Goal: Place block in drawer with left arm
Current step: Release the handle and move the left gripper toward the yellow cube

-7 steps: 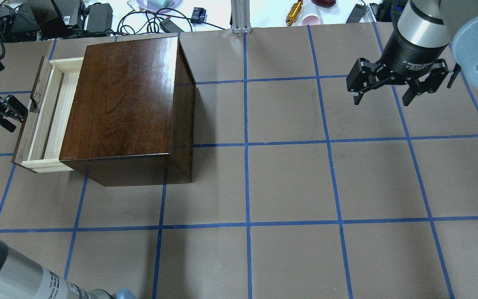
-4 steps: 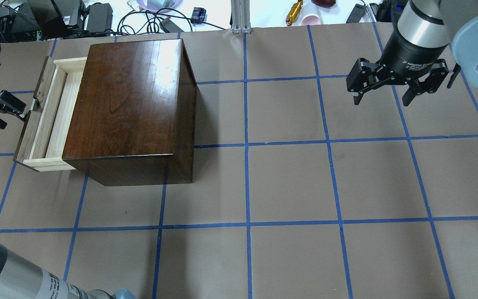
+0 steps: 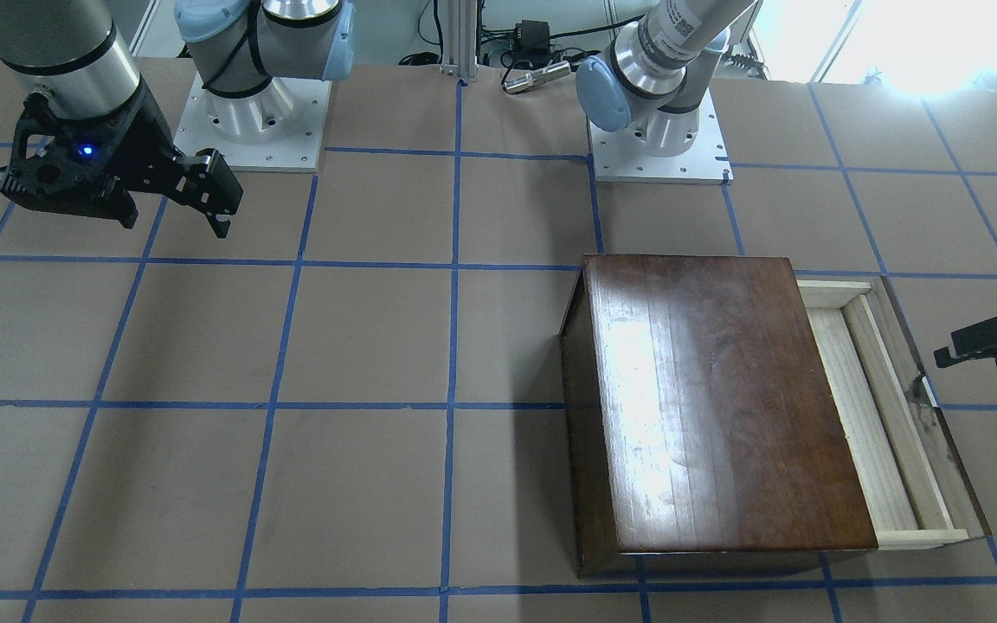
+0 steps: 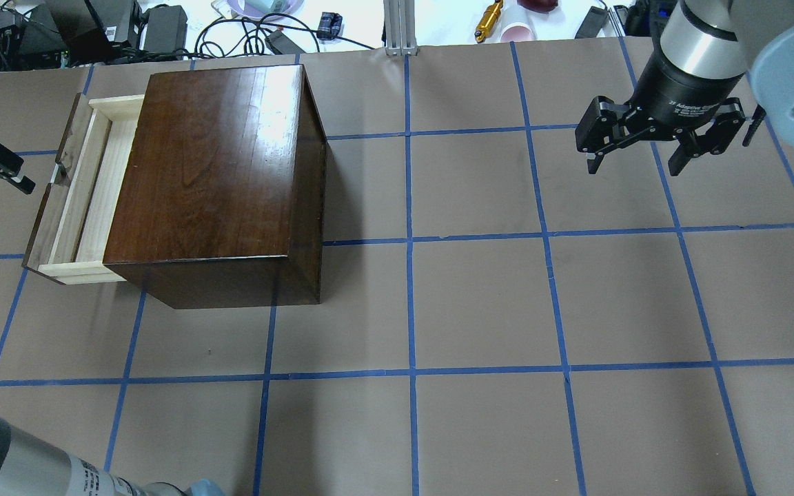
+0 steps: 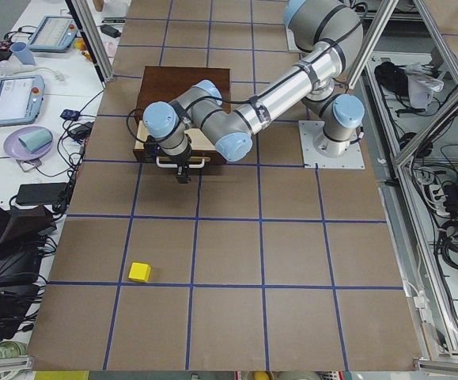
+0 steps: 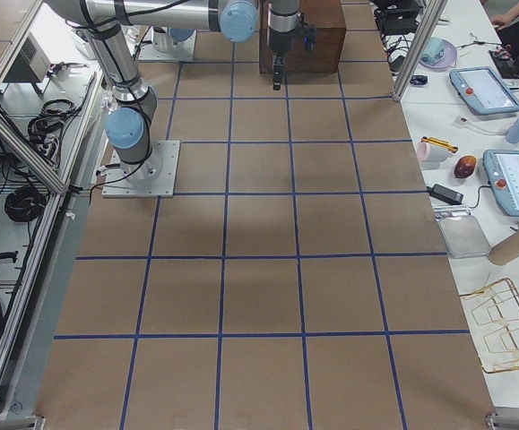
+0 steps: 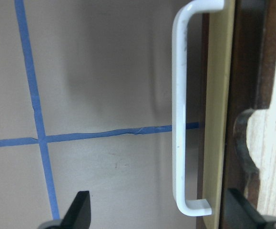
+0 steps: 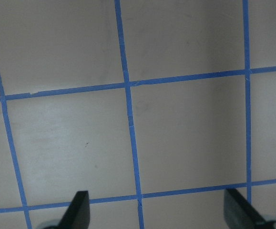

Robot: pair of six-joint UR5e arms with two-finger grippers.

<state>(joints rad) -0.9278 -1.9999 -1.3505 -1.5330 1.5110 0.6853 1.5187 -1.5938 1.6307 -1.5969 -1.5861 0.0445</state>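
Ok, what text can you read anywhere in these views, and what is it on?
"2F Adaptive": white print on the black body of the right claw, overhead view; the rest is unclear.
Sticker on the left arm: print too small to read.
Nothing else is legible.

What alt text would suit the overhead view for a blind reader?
A dark-brown wooden box sits at the upper left of a brown table gridded with blue tape, its pale drawer pulled open to the left. The left gripper, open, sits just beyond the drawer front at the picture's edge; the right gripper, open, hangs at the upper right.
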